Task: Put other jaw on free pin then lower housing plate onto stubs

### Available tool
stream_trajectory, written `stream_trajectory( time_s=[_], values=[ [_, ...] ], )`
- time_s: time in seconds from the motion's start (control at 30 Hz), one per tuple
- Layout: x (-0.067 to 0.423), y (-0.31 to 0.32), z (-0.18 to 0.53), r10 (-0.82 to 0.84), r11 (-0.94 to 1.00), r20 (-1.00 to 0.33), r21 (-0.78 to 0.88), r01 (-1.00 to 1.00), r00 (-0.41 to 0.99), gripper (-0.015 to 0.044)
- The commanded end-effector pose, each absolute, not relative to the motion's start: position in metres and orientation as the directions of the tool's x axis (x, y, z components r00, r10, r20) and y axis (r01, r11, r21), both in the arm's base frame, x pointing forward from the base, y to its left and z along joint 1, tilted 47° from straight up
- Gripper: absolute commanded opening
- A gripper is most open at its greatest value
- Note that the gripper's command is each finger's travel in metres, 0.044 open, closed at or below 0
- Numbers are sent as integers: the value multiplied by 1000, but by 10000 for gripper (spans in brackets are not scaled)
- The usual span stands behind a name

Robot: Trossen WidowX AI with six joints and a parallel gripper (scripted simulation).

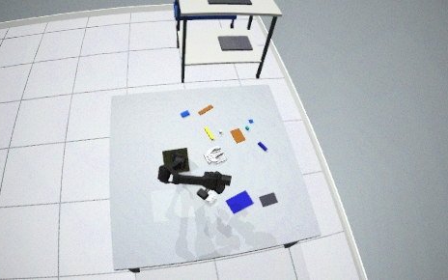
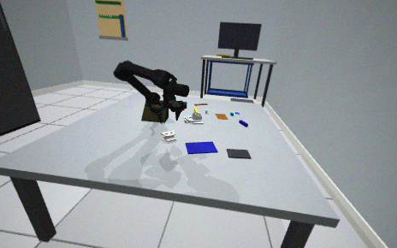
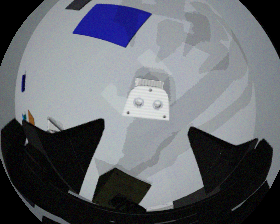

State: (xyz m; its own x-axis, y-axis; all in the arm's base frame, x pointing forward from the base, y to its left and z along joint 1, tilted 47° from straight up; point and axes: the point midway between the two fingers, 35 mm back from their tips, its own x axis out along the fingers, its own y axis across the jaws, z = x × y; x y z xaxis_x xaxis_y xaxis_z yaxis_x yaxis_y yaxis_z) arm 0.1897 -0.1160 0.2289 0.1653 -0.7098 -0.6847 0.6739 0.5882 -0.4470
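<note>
The white gripper base point(image 1: 215, 155) point(image 2: 193, 120) stands mid-table with two pale jaws side by side on it; whether their teeth mesh is too small to tell. Only a sliver shows at the left of the wrist view, partly behind a finger. The white housing plate point(image 1: 210, 197) point(image 2: 168, 133) point(image 3: 148, 111) is apart from it, towards the table's near side, flat side up, with two round features and a ribbed part at one end. My gripper point(image 2: 170, 120) point(image 3: 148, 127) is wide open and empty, above the table near the housing plate, touching nothing visible.
A blue sheet point(image 1: 239, 202) point(image 2: 201, 147) point(image 3: 112, 23) and a dark grey pad point(image 1: 268, 199) point(image 2: 239, 153) lie beside the housing plate. An orange sheet point(image 1: 238, 135) point(image 2: 222, 116), a yellow bar point(image 1: 209, 133) and several small blocks lie beyond the base. The arm's dark mount point(image 1: 182, 167) point(image 3: 126, 186) stands left of the base.
</note>
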Motion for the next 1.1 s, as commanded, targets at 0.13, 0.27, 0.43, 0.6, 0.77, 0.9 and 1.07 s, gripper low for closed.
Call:
stream_trajectory(
  time_s=[0.13, 0.27, 0.43, 0.6, 0.77, 0.9, 1.07],
  values=[
    [192, -143, 205, -713, 582, -681, -443, 682, 166, 440],
    [192, -143, 205, -713, 582, -681, -443, 682, 166, 440],
    [193, -146, 203, -713, 582, -681, -443, 682, 166, 440],
    [194, -151, 197, -713, 582, -681, -443, 682, 165, 440],
    [195, -157, 192, -714, 581, -680, -444, 682, 165, 440],
    [195, -158, 192, -714, 581, -680, -444, 682, 166, 440],
    [196, -158, 192, -714, 581, -680, -444, 682, 166, 440]
  ],
)
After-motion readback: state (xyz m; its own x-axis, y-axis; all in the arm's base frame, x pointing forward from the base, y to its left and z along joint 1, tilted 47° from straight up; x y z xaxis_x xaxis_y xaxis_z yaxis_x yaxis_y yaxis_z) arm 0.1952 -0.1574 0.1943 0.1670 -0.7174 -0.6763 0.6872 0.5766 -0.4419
